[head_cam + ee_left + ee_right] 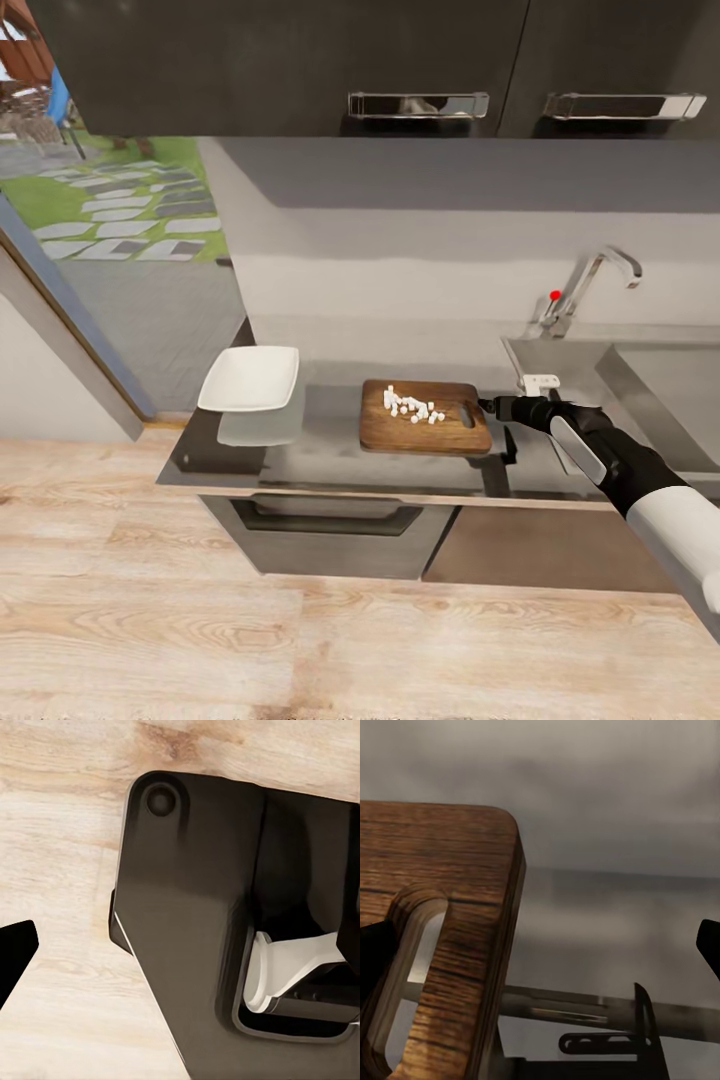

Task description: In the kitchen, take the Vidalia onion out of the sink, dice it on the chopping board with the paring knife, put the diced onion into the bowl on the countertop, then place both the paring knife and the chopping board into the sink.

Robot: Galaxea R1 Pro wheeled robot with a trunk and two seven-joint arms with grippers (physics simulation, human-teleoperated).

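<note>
Although the right gripper (487,405) sits at the handle-slot end of the chopping board (425,428), its fingers spread to either side in the right wrist view, with that end between them, and they grasp nothing. Pale diced onion (413,405) sits piled on the board's middle, not yet in the white bowl (250,378), which rests well apart near the left end of the grey countertop (330,450). The sink (660,385) with its tap lies on the gripper's other side. The left gripper's (15,954) state cannot be told. If the board is lifted or tilted carelessly by this one end, the loose dice would likely slide off and scatter across the countertop.
</note>
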